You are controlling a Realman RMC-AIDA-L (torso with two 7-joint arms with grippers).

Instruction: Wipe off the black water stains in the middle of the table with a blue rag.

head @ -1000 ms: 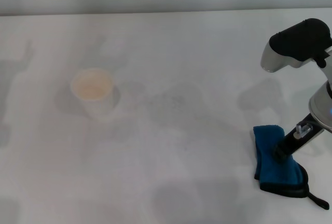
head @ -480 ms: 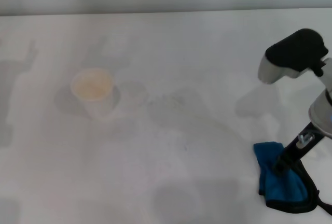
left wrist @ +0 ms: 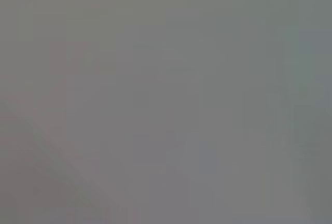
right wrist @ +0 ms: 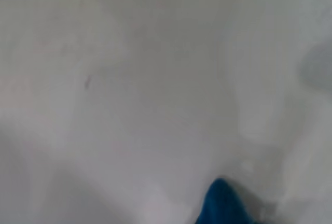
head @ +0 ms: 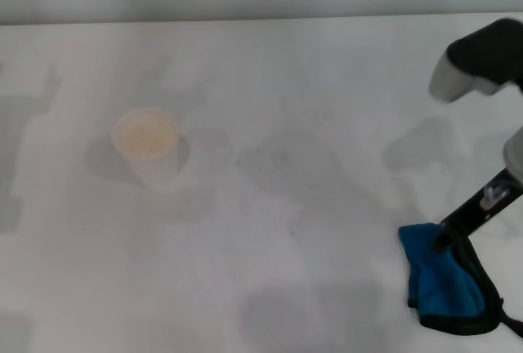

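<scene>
The blue rag (head: 444, 283) with black edging lies bunched on the white table (head: 270, 271) at the front right. Its corner also shows in the right wrist view (right wrist: 223, 206). My right gripper (head: 444, 240) reaches down from the right edge, and its dark fingers are part open at the rag's upper edge. No dark brown-black puddle shows; the middle of the table holds only faint grey patches (head: 278, 161). My left gripper is out of the head view, and the left wrist view is plain grey.
A white paper cup (head: 148, 145) stands upright at the left of the middle. The table's far edge (head: 261, 20) runs along the top, with a grey wall behind it.
My right arm has moved only a little at the table's front right. The rag slid a little nearer the front edge with the gripper, then stayed put.
</scene>
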